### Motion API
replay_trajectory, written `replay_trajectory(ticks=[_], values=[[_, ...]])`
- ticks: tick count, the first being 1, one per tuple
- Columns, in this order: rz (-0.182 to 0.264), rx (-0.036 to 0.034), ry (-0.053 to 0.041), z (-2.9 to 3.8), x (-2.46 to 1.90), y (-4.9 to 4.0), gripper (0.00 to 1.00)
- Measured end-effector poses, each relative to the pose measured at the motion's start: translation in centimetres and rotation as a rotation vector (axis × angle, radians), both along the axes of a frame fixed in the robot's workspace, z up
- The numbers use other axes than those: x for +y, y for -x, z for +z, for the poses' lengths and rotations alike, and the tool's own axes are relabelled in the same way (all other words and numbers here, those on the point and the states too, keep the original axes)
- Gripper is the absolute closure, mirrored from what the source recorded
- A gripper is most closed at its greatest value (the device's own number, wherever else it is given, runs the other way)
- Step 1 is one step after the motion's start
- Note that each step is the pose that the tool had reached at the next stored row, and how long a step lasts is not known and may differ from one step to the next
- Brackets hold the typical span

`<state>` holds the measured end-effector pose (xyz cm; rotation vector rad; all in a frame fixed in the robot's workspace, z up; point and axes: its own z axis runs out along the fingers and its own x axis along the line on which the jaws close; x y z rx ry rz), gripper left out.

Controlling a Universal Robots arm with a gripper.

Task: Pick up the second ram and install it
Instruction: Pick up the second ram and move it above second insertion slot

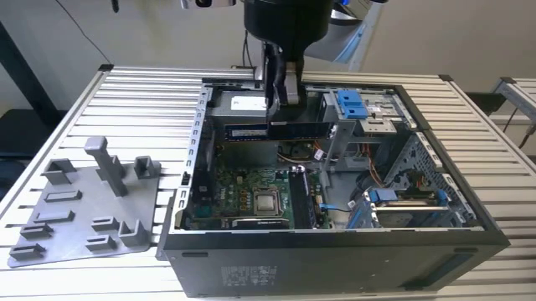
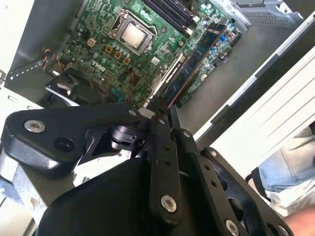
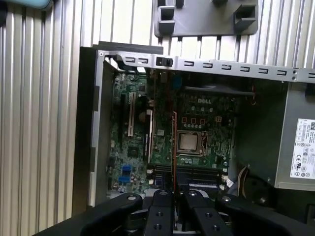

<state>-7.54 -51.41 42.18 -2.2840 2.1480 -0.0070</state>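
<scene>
Where the exterior view looks down on the ribbed metal worktop (image 1: 142, 106), my black tool (image 1: 282, 111) hangs over the open dark metal computer case (image 1: 335, 263). Its fingers are clamped on one stick, the second ram (image 1: 248, 131). This is a long, thin, dark blue-green circuit board with a pale label, held level in the air above the green motherboard (image 1: 238, 188) and its one square silver processor (image 1: 266, 202). One flat grey plastic tray (image 1: 75, 219) with upright pegs lies beside the case, on the exterior view's left.

In the second wrist view the matte, bolted links of my tool (image 2: 160, 109) hide the gripped end of the second ram (image 2: 194, 59). The rest of it, set with black chips, reaches out over the motherboard.

In the first wrist view the second ram (image 3: 174, 147) shows edge-on as a thin line, its near end hidden behind my tool (image 3: 174, 192). One grey metal box (image 3: 283, 123) with a white label sits inside the case, partly cut off by the frame edge.
</scene>
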Motion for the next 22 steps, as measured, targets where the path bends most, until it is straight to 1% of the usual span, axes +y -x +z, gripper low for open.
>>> replay_trajectory(ticks=[9, 22], values=[[0.000, 0.0000, 0.0001, 0.00, 0.00, -1.57, 0.86], [0.000, 0.0000, 0.0000, 0.00, 0.00, -2.98, 0.86]])
